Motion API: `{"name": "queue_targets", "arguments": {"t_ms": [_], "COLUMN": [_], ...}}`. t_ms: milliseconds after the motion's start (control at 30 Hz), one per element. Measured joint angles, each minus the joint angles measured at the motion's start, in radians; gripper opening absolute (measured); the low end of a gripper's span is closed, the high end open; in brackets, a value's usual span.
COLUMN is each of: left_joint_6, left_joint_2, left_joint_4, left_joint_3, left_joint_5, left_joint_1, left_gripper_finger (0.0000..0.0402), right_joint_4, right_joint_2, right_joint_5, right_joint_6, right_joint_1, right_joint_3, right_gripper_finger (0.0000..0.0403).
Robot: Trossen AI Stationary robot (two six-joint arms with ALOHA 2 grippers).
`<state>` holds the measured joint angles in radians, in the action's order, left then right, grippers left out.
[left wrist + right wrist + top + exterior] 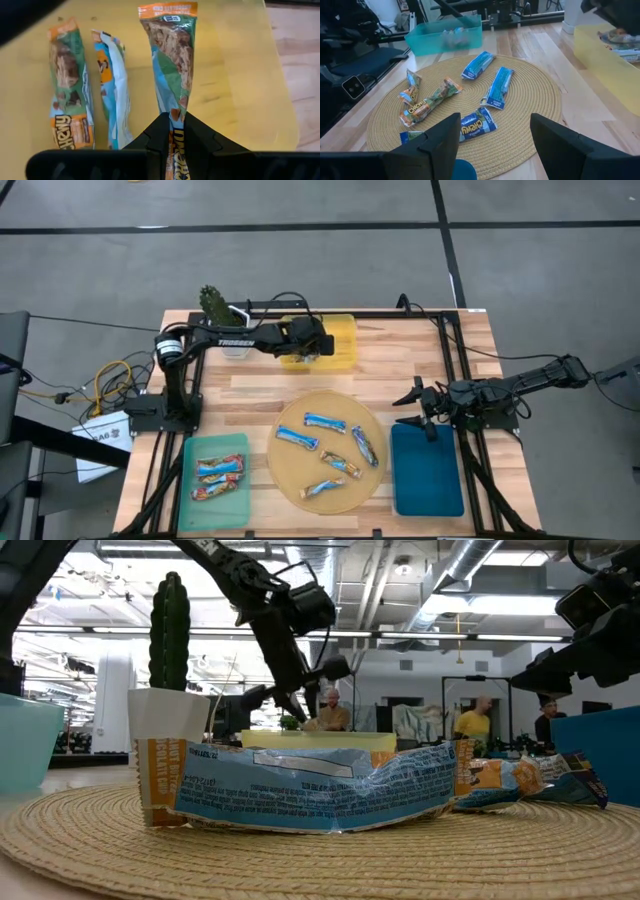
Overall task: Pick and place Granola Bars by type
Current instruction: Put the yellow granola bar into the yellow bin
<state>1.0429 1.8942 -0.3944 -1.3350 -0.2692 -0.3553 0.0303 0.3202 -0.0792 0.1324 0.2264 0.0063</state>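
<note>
A green-and-orange granola bar (172, 65) is pinched at its lower end between the fingers of the left end effector (172, 131), hanging over the yellow tray (340, 340) at the far middle of the bench (260, 385). Two more bars (87, 95) lie flat in that tray, just beside the held one: a green-and-orange one and a blue-and-white one, side by side. Five bars (328, 445) are spread apart on the round woven mat (290, 470) at the bench's near middle: blue-wrapped ones toward the far side and orange-tinted ones toward the near side. About three further bars (220, 475) rest in the teal tray (237, 442) to the mat's left. The dark blue tray (428, 480) to the mat's right shows no bars. The right end effector (418, 408) is released, its fingers spread wide, holding nothing, poised above the far edge of the dark blue tray. A cactus (212, 302) in a white pot stands at the far edge, left of the yellow tray. In the low view, people (330, 712) are visible in the room behind the bench.
</note>
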Motion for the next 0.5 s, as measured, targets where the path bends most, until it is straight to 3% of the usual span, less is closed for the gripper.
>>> {"name": "queue_targets", "arguments": {"t_ms": [500], "left_joint_6": [0.027], "left_joint_2": [0.038], "left_joint_4": [0.009], "left_joint_3": [0.000], "left_joint_5": [0.000], "left_joint_1": [-0.035], "left_gripper_finger": [0.0044], "right_joint_4": [0.000], "right_joint_2": [0.000], "right_joint_5": [0.000], "right_joint_6": [0.000], "right_joint_1": [0.000], "right_joint_3": [0.000], "right_gripper_finger": [0.0234]}}
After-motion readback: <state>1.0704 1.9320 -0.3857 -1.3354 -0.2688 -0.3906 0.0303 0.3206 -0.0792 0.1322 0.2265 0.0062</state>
